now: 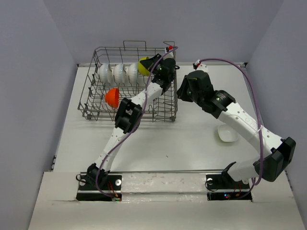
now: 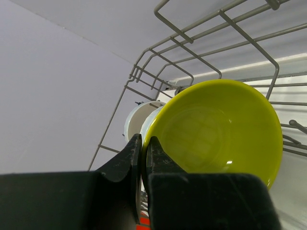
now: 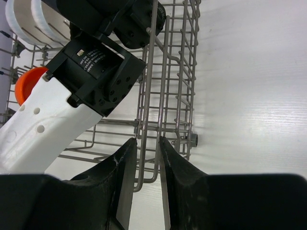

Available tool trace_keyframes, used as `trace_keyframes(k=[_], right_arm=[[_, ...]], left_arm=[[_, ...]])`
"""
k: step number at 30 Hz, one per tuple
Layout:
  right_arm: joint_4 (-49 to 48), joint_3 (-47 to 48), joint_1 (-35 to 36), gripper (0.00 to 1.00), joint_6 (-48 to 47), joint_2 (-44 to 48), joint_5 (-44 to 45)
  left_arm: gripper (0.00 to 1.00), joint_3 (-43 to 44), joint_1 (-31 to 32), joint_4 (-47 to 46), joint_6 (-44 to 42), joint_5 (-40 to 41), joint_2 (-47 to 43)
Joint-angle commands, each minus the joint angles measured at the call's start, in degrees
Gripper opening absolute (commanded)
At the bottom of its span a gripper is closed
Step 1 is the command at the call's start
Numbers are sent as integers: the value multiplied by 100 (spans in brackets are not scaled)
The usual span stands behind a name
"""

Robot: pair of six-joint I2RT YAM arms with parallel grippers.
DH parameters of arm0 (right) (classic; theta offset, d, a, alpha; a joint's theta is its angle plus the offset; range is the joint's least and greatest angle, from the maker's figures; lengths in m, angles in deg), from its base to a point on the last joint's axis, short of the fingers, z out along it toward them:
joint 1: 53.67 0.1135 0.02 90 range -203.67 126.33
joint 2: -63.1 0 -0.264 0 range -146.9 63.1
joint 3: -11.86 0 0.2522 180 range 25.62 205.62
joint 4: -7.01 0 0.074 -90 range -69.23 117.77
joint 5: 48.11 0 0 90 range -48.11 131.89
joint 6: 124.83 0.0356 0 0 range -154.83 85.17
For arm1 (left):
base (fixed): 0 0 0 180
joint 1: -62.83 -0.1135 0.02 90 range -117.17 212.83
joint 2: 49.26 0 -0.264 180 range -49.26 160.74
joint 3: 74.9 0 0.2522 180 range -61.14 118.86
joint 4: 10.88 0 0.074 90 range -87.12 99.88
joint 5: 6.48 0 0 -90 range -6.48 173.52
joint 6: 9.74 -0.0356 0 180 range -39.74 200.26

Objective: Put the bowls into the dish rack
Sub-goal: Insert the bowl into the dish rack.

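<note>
The grey wire dish rack point(image 1: 96, 112) stands at the back left. It holds three white bowls point(image 1: 118, 73) on edge and an orange bowl point(image 1: 112, 97). My left gripper point(image 1: 153, 63) reaches into the rack's back right part and is shut on the rim of a yellow-green bowl point(image 1: 143, 66). The left wrist view shows the rim pinched between the jaws of the left gripper point(image 2: 144, 142), the yellow-green bowl point(image 2: 220, 129) held on edge beside a white bowl point(image 2: 136, 117). My right gripper point(image 1: 183, 91) is at the rack's right side; in its wrist view the right gripper point(image 3: 147, 142) is part open, with two upright rack wires point(image 3: 152, 91) showing between its jaws.
One more white bowl point(image 1: 228, 133) lies upside down on the table to the right, under my right arm. The left arm point(image 3: 53, 110) crosses over the middle of the rack's front edge. Grey walls enclose the table on three sides.
</note>
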State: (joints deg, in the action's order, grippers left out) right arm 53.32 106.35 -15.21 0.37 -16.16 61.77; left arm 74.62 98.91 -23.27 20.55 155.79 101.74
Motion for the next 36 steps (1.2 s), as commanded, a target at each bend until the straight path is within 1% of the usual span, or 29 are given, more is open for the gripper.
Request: trace_keyframes(k=[1,4,7,8,9,12,13,17,23,24,25,26,29,36], right_arm=[[-162,75,83,31,-13,16,7],[-162,75,83,31,-13,16,25],[-162,75,83,31,-13,16,42],[-153,83,83,31,-5,16,42],[-162,83,83,31,-4,16,42],[-162,92,83,31,-13,16,51],[-162,92,83,31,-13,16,60],[-153,101,83,31,-13,25,60],[-135,119,136,31,-13,25,60],[-127,119,136,30,-22,25,60],[-135,119,136,30,-22,25,60],[-135,110,136,30,-13,25,69],[-135,110,136,30,-13,16,60],[-118,154,136,30,-13,16,60]], left_arm=[[4,73,58,-57,-217,463,149],[6,64,58,-92,-244,455,149],[11,38,58,-118,-252,455,140],[14,47,58,-118,-244,463,123],[14,38,58,-127,-244,455,123],[20,38,49,-144,-244,446,105],[24,29,57,-145,-244,446,97],[28,20,58,-153,-235,428,70],[30,-6,58,-171,-279,437,70],[28,-15,58,-171,-288,437,79],[24,-15,58,-171,-296,437,70],[16,-15,58,-180,-296,446,70],[0,-6,49,-223,-323,463,61],[0,-24,31,-391,-533,481,26]])
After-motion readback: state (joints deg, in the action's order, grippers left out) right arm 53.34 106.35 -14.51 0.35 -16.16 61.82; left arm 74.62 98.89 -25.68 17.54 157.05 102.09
